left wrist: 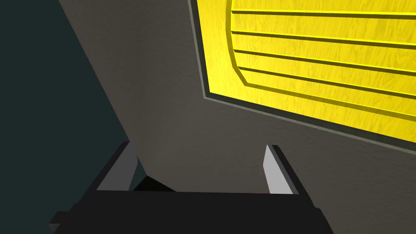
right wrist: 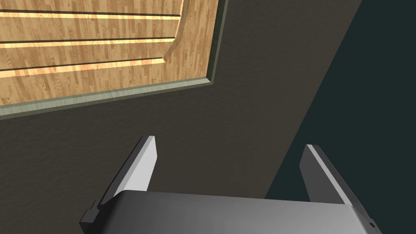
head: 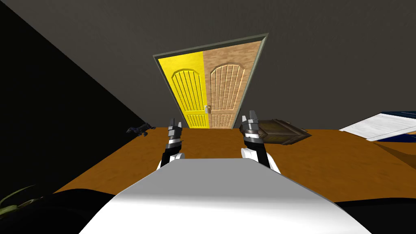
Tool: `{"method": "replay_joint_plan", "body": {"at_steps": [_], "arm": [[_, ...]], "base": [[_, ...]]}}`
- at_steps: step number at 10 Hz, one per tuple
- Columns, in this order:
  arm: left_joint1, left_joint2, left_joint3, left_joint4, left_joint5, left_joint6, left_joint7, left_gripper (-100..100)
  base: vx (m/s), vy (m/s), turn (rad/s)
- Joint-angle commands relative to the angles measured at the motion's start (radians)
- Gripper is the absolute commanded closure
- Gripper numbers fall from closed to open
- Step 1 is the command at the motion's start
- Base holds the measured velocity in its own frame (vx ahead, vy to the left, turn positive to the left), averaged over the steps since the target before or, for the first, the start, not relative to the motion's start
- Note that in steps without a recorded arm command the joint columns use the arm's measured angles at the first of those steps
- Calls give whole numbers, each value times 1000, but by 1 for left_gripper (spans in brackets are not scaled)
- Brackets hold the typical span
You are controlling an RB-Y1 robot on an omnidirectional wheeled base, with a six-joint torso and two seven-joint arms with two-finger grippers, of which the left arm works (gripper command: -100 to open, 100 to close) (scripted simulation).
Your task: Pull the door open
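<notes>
Head view: double door [head: 209, 87] upright, prob. shut; L tool [head: 176, 122], R tool [head: 250, 115] both released.

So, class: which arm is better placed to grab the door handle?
Probably left: left claw and right claw are both open and off the door, but left sits nearer the handle.

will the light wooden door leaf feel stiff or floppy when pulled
Probably stiff: the light wooden door leaf looks a solid panelled slab. Likely swings, not tips, held in a grey-green frame. The small pale handle at its edge may offer little grip.
</notes>
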Motion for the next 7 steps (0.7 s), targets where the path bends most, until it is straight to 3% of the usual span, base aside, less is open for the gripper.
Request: {"method": "replay_joint_plan", "body": {"at_steps": [1,7], "arm": [[-13,12,4,28,2,3,4,-100],[-69,51,20,151,10,18,23,-100]], "base": [[184,-35,-41],[144,-15,-43]]}}
